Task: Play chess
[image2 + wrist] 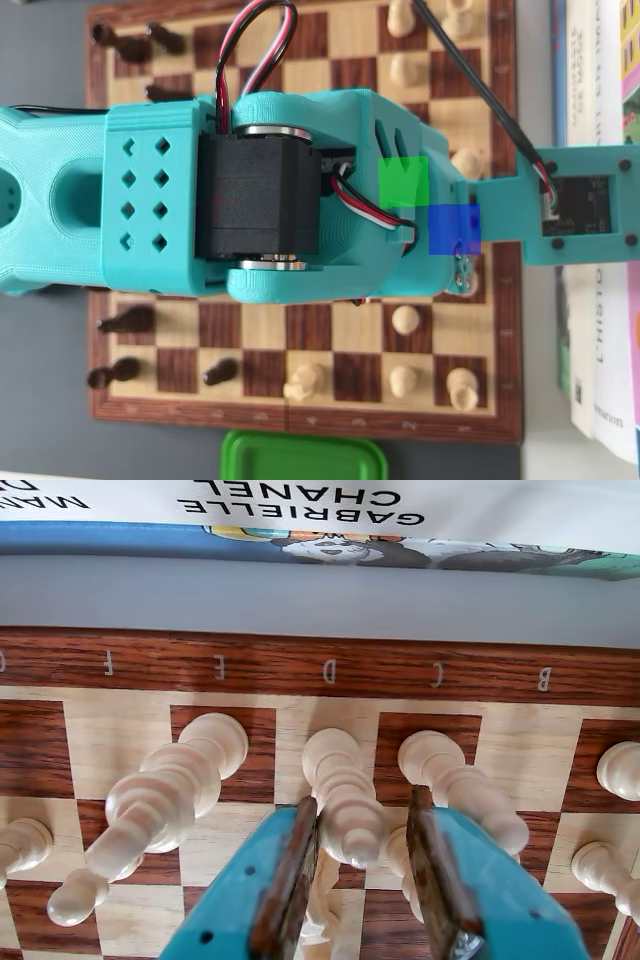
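The wooden chessboard [300, 665] fills the wrist view, with file letters along its far rim. My teal gripper [364, 802] is open, its brown pads standing either side of the head of a tall white piece [340, 780] on the D file. The left pad is close against that piece and a gap shows on the right. More white pieces stand on the E file [165, 800] and the C file [460, 785]. In the overhead view the arm [270, 195] covers the middle of the board [300, 420] and hides the jaws.
Dark pieces [125, 320] stand on the left side of the overhead view and white pieces [405, 320] on the right. A green container [300, 455] sits below the board. Books [600, 350] lie along the right edge, also beyond the board in the wrist view [320, 510].
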Available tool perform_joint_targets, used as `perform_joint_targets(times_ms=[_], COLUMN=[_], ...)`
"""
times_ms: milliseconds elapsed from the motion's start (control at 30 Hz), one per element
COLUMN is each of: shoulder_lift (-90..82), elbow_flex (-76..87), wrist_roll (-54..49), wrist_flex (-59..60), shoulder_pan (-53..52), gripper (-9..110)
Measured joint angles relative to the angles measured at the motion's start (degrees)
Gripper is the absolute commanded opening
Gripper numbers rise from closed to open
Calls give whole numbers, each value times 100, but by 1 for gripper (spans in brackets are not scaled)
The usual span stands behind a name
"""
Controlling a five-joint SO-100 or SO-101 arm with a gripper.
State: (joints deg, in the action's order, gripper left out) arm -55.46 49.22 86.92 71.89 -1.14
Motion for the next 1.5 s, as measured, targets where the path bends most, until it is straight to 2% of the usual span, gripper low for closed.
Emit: perform_joint_targets(times_ms=[167, 1200, 1500], shoulder_lift=[0, -26, -791], elbow_flex=[0, 9, 580], wrist_roll=[0, 0, 0], wrist_flex=[0, 0, -9], shoulder_pan=[0, 0, 0], gripper=[5, 2, 2])
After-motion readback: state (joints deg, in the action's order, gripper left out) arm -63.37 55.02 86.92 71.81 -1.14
